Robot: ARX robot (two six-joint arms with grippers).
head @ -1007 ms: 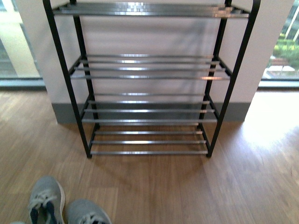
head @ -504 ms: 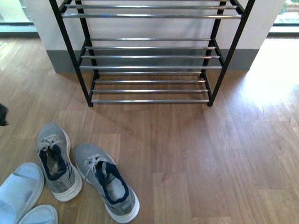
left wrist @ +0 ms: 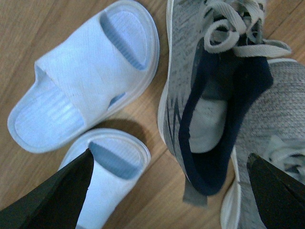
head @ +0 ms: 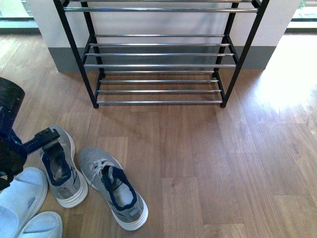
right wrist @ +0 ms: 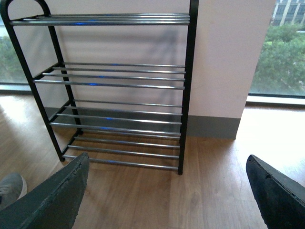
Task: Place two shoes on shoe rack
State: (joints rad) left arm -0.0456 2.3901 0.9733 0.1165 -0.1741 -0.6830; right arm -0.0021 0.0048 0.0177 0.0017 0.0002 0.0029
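Two grey knit sneakers lie on the wood floor at the lower left, one point(head: 68, 182) further left and one point(head: 115, 194) beside it, toes toward the shoe rack point(head: 158, 65). My left gripper point(head: 48, 141) hangs open over the left sneaker's heel opening. In the left wrist view that gripper point(left wrist: 169, 162) straddles the dark heel opening of this sneaker point(left wrist: 200, 100) without touching it; the other sneaker point(left wrist: 279, 119) lies alongside. My right gripper point(right wrist: 167, 162) is open and empty above bare floor, facing the shoe rack point(right wrist: 119, 86). It is out of the front view.
Two pale blue slides point(head: 22, 196) point(head: 42, 225) lie left of the sneakers, close to my left gripper point(left wrist: 90, 71) point(left wrist: 107, 176). The rack's chrome shelves hold nothing and stand against a white wall with a grey skirting point(head: 64, 57). Bare floor lies between shoes and rack.
The front view has tipped down toward the floor. My left arm has come in from the left edge and now hangs over the left sneaker. The shoes have not moved.
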